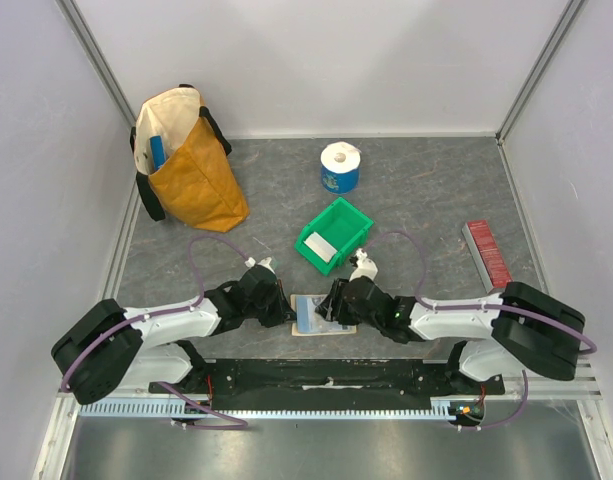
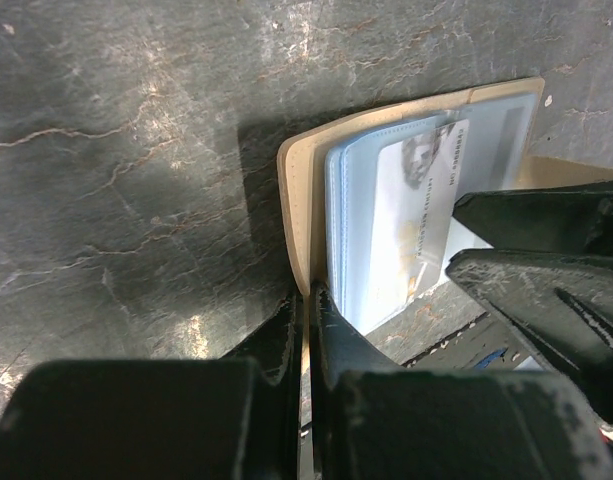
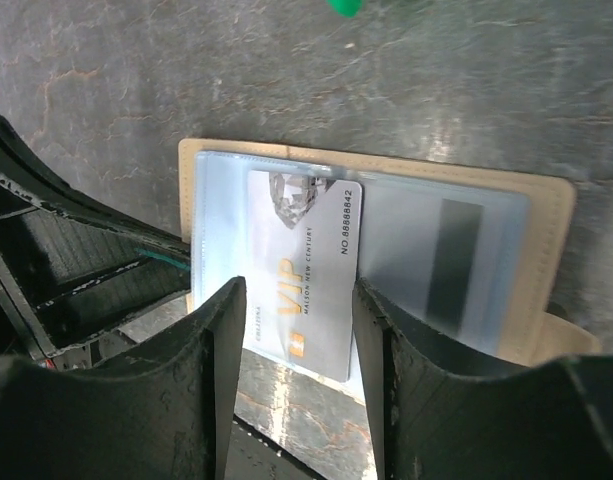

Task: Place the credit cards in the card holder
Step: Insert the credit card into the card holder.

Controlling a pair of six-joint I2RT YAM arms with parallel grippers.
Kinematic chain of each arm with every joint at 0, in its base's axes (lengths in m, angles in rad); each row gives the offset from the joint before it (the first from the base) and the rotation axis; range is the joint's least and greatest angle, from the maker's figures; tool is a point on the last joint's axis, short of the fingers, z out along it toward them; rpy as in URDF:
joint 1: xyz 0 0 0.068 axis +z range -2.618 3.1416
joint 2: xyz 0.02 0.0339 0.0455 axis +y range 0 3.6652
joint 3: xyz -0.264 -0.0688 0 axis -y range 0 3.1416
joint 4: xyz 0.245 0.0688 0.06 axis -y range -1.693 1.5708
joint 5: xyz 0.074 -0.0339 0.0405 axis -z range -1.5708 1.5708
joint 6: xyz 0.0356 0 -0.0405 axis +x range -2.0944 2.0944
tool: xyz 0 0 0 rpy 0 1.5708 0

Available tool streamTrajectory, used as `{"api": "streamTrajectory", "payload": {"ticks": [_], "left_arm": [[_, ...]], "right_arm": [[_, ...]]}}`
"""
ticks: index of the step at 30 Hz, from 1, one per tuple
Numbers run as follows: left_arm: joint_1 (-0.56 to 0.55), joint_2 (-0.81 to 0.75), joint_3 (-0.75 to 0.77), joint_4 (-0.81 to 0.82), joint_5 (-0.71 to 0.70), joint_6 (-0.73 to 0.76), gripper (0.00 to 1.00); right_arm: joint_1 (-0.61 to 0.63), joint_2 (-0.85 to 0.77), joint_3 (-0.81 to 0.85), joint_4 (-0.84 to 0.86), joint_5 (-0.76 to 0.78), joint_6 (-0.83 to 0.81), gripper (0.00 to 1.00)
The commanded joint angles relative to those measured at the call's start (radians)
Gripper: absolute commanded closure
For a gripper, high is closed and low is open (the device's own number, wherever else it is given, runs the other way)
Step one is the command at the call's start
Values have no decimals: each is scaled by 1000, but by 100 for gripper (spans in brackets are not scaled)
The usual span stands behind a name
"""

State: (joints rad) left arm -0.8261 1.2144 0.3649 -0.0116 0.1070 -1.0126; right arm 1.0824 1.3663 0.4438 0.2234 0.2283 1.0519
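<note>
The tan card holder [image 1: 308, 327] lies open on the table between the two arms, clear pockets up. My left gripper [image 2: 308, 300] is shut on the edge of its tan cover [image 2: 298, 200]. A pale VIP credit card [image 3: 306, 270] lies slightly askew on the left clear pocket, with its near end just inside the holder's edge. My right gripper [image 3: 298, 295] is open, one finger on each side of that card and not pressing it. A second card with a dark stripe [image 3: 451, 265] sits inside the right pocket. Another white card [image 1: 321, 247] lies in the green bin.
The green plastic bin [image 1: 348, 222] stands just beyond the holder. Behind it is a blue-wrapped paper roll [image 1: 339, 167], and a yellow and cream bag [image 1: 186, 165] sits at the back left. A red ridged strip [image 1: 487, 252] lies at the right. Grey walls close in the table.
</note>
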Motion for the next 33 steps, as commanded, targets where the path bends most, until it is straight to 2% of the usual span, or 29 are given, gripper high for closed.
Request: {"api": "streamTrajectory", "payload": {"ticks": [1, 10, 18, 24, 27, 33], "left_arm": [[-1, 2, -15, -21, -6, -9, 98], [-1, 5, -15, -19, -7, -7, 98], [-1, 16, -11, -14, -4, -7, 98], [-1, 17, -7, -14, -4, -6, 98], [-2, 14, -7, -16, -3, -7, 98], [1, -1, -11, -30, -7, -6, 98]], "right_arm": [[2, 66, 41, 8, -66, -36, 47], [2, 91, 64, 77, -113, -36, 54], [2, 91, 12, 211, -155, 6, 65], [2, 105, 7, 248, -178, 13, 67], [4, 88, 9, 229, -161, 4, 66], [2, -51, 15, 67, -46, -84, 47]]}}
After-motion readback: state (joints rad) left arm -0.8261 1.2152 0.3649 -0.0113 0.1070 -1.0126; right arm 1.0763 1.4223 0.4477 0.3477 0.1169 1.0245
